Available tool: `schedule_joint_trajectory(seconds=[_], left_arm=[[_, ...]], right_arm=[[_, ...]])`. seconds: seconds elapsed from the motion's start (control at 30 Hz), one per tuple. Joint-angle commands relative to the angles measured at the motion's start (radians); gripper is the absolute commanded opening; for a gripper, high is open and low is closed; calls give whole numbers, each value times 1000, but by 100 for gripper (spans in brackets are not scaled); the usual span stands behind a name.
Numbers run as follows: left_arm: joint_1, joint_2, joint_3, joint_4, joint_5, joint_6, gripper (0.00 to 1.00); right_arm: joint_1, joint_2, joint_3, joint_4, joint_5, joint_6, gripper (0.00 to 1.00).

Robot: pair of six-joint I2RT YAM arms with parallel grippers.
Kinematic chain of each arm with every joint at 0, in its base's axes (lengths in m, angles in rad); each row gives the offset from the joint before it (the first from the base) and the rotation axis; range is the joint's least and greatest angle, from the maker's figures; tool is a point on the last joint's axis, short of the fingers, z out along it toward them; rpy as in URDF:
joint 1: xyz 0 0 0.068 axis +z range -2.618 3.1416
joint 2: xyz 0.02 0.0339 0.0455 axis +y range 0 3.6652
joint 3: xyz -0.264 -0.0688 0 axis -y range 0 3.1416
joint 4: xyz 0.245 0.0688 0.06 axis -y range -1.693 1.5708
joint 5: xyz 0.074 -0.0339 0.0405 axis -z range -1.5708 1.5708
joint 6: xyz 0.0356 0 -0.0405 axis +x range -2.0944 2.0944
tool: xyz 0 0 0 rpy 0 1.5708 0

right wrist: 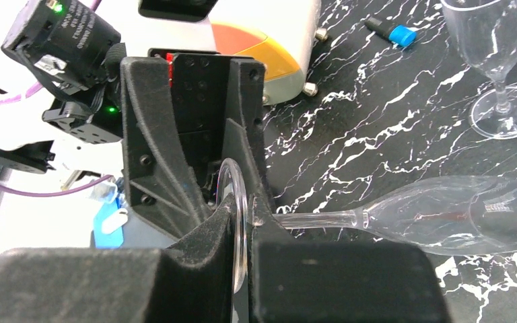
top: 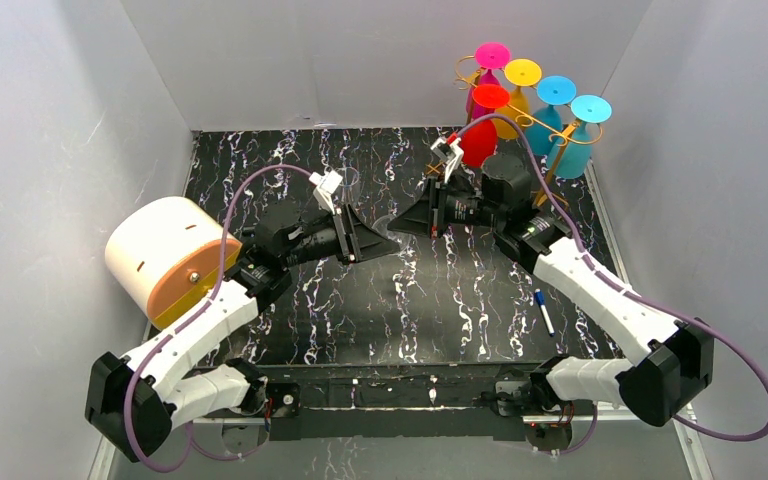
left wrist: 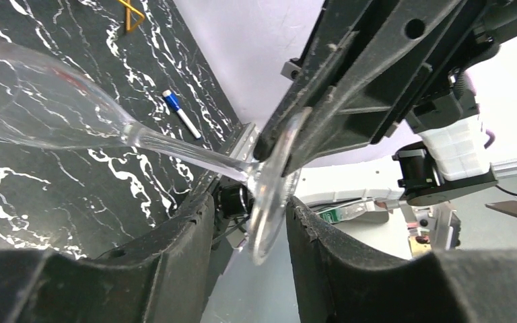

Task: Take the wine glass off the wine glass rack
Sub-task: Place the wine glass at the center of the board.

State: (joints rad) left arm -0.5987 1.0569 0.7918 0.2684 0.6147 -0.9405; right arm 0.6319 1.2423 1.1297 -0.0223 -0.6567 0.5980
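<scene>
Surface: black table point(top: 460, 330) with white marble veining, boxed in by plain white walls point(top: 80, 120) on three sides.

Left edge: large white cylinder point(top: 165, 255) lying on its side, peach-orange end face toward the arms.

Far right corner: wine glass rack point(top: 558, 152), thin gold wire. Five coloured glasses point(top: 480, 135) hang from it bowl-down with feet up (magenta, yellow, two blue, red).

A blue-capped marker point(top: 543, 311) lies on the table near the right arm.

Top view: both arms reach in and meet tip to tip at mid-table. The clear glass between them is almost lost against the pattern. The wrist views settle it.
- Right wrist: right gripper point(right wrist: 241, 215) is clamped on the foot of the wine glass point(right wrist: 458, 215), the disc edge-on between its fingers.
- Left wrist: left gripper point(left wrist: 252, 222) is parted. Its fingers stand either side of the same foot with a gap on each side, not touching.
- The right wrist view and the top view show a second clear glass point(right wrist: 505, 67), standing upright on the table beyond.

Wine glass: off the rack and well apart from it, carried at mid-table by its foot. It lies on its side with the stem roughly level. The bowl does not touch the table. Clear and colourless, with a slim stem, a long tapered bowl and a flat round foot.
</scene>
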Motion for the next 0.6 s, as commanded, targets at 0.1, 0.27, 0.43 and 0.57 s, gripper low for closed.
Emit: schedule_joint_trajectory(seconds=[0.1, 0.27, 0.43, 0.57], left_arm=[[-21, -30, -3, 84, -24, -60, 35], [-24, -14, -23, 184, -7, -136, 15], [-24, -17, -17, 159, -13, -123, 0], [-27, -2, 4, 168, 24, -89, 0]], right_arm=[[12, -48, -27, 152, 47, 5, 1], [13, -57, -78, 228, 45, 32, 1], [13, -70, -103, 280, 50, 44, 1], [12, -77, -98, 268, 23, 31, 12]])
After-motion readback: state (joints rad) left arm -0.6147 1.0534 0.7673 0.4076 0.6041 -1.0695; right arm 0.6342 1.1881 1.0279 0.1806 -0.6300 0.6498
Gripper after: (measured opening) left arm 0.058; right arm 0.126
